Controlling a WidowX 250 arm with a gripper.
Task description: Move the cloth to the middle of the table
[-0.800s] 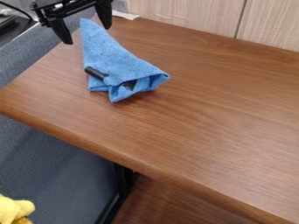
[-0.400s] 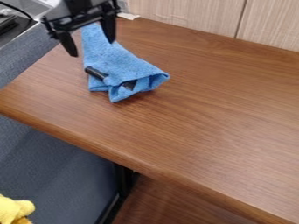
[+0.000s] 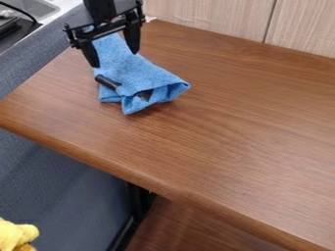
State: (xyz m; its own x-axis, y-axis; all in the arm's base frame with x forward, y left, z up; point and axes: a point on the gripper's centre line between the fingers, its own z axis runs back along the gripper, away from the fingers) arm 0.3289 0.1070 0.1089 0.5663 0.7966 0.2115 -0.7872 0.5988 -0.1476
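My gripper hangs open at the upper left of the camera view, its two fingers apart over the upper part of the cloth, with nothing held between them. The blue cloth lies folded and crumpled on the brown wooden table, toward the table's upper-left end. A black rod-like object pokes out of the cloth's left side, and another dark piece shows in its lower fold. The cloth's top corner is partly hidden behind the gripper. Whether the fingertips touch the cloth, I cannot tell.
A light wood-grain panel stands along the table's back edge. Left of the table is a grey-blue padded surface, with a yellow plush-like object at the lower left. Part of a sink shows at the top left.
The gripper has come down and to the right from the top edge, over the cloth's upper part, staying open. The cloth has not moved.
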